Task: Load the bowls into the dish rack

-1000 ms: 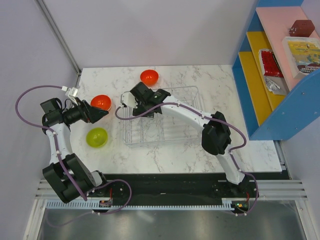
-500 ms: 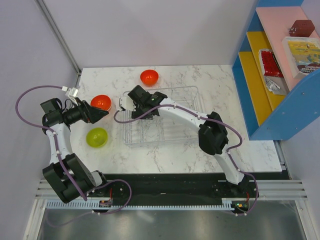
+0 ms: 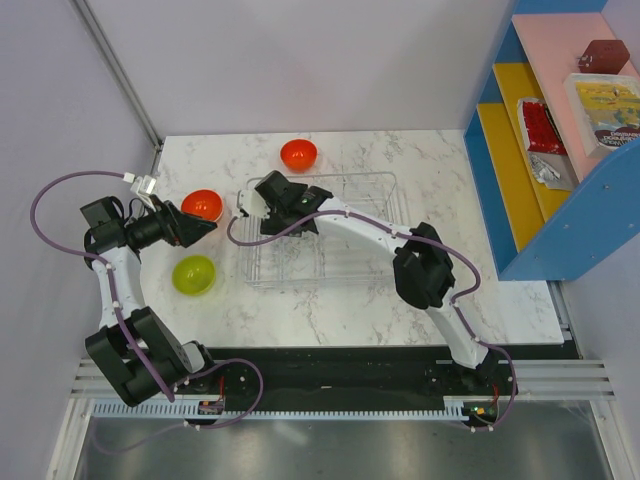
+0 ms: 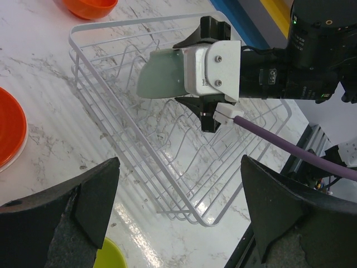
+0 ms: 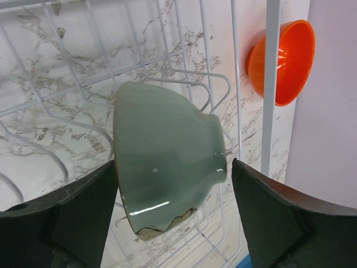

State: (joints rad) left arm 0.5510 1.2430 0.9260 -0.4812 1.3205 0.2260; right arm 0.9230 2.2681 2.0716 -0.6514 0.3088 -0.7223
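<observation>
- Right wrist view: pale green ceramic bowl [image 5: 162, 145] stands on edge between the right gripper [image 3: 256, 204]'s fingers. Clamped or released, I cannot tell.
- Danger: if it isn't seated in the white wire dish rack [image 5: 271, 84], it tips flat or rolls.
- Rack contains only that bowl, at its nine o'clock end.
- Outside: orange round bowl [image 3: 298, 154] at eleven o'clock, second orange bowl [image 3: 203, 204] at nine, yellow-green round bowl [image 3: 194, 274] at eight.
- Left gripper [image 4: 179, 167] gapes, empty.
</observation>
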